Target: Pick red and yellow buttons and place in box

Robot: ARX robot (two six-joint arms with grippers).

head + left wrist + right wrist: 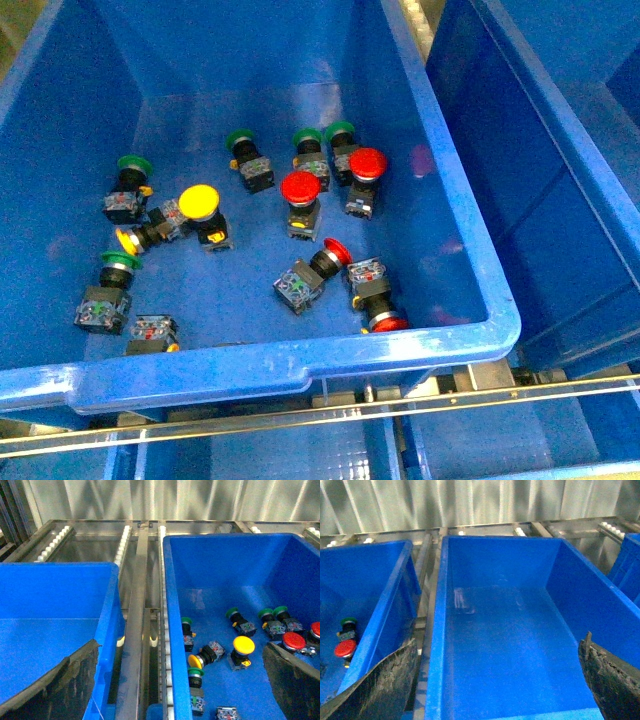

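Blue plastic on every side, glossy and deep-walled. Scattered loose across the floor of the middle bin [300, 365]: four red buttons [300, 187], two yellow buttons [198, 201] and several green-capped buttons [238, 140], all mixed together, none yet carried across. Tumbled at random, by the look of it: some resting cap-up on the contact block, others tipped onto a side, one red lying right against the near wall. Crowded toward the far right of the scatter, with two red caps close against green neighbours, so probably awkward for a clean pinch there. Easier pickings, as a judgement: the cap-up yellow, standing a little clear of the rest.

Just to the right, wall beside wall: the box [510, 645], bare inside, presumably parked that close to keep the carry short. Across a strip of roller rails [162, 605] on the other side: the left-hand bin [50, 630], also bare.

Held high above the rims, both arms, neither showing in the front view. Left gripper [180, 645]: fingers spread wide with nothing between, looking down over the left wall of the middle bin, most likely poised for the yellow caps on that side. Right gripper [499, 640]: likewise spread and empty, hanging over the box, with one red cap and one green peeping past the neighbouring wall. Seemingly a ready stance, high enough to clear every rim before any descent. Task barely at its start, first reach not yet made.
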